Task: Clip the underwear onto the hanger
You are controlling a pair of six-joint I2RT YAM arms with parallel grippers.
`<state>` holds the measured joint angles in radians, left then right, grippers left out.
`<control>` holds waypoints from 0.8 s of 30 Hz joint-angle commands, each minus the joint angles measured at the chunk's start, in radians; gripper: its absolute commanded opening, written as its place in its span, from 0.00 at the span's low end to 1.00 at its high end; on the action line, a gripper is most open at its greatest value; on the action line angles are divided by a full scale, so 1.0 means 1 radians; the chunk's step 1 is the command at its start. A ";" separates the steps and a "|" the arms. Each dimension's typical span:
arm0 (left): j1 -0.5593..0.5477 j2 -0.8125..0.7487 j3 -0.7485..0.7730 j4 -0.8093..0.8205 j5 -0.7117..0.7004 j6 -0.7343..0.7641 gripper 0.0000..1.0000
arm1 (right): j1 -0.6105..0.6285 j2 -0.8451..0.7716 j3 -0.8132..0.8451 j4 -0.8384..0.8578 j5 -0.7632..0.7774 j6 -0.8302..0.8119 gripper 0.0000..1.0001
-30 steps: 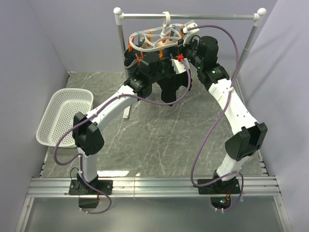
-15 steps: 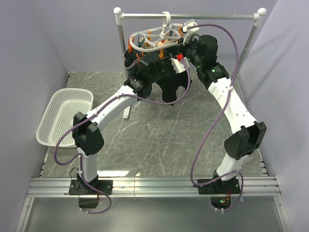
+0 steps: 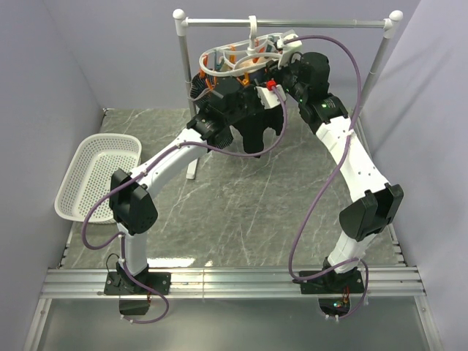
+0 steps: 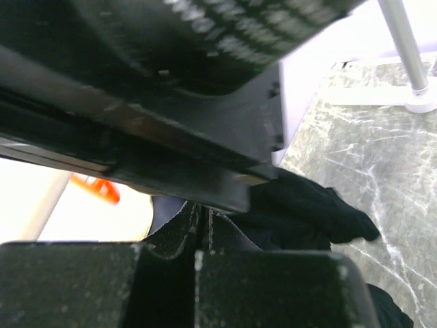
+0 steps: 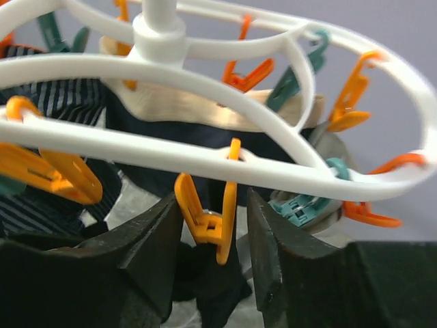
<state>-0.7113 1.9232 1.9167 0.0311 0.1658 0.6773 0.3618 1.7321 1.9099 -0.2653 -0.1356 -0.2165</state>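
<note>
Under the white hanger [image 5: 205,160], the black underwear [image 4: 307,205] hangs limp and crumpled. My left gripper [image 4: 203,229] pinches it. My right gripper [image 5: 212,205] gapes around an orange peg [image 5: 201,222].

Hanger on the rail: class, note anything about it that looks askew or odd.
The hanger hangs tilted, not level: its right end, where the right fingers bracket an orange peg, sits higher than its left.
</note>
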 commanded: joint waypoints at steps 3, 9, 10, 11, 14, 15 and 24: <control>-0.010 -0.044 0.028 0.112 0.009 0.011 0.00 | 0.017 0.018 0.009 -0.087 -0.022 0.022 0.54; -0.010 -0.039 0.041 0.102 0.017 0.015 0.00 | 0.016 0.000 0.005 -0.071 -0.025 0.046 0.70; -0.010 -0.043 0.036 0.099 0.020 0.013 0.00 | 0.017 0.000 0.006 -0.069 -0.027 0.054 0.73; -0.011 -0.044 0.033 0.093 0.027 0.005 0.00 | 0.017 -0.006 0.009 -0.069 -0.032 0.058 0.73; -0.010 -0.059 0.021 0.063 0.052 -0.033 0.00 | 0.016 -0.016 0.018 -0.069 -0.039 0.069 0.73; -0.010 -0.064 0.013 0.041 0.069 -0.048 0.02 | 0.014 -0.016 0.018 -0.068 -0.041 0.071 0.73; -0.001 -0.191 -0.148 -0.076 0.236 -0.200 0.43 | -0.035 -0.032 -0.009 -0.058 -0.107 0.081 0.74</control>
<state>-0.7002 1.8286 1.7950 -0.0376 0.2844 0.5571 0.3428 1.7325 1.9076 -0.3244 -0.1783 -0.1562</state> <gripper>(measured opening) 0.403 0.740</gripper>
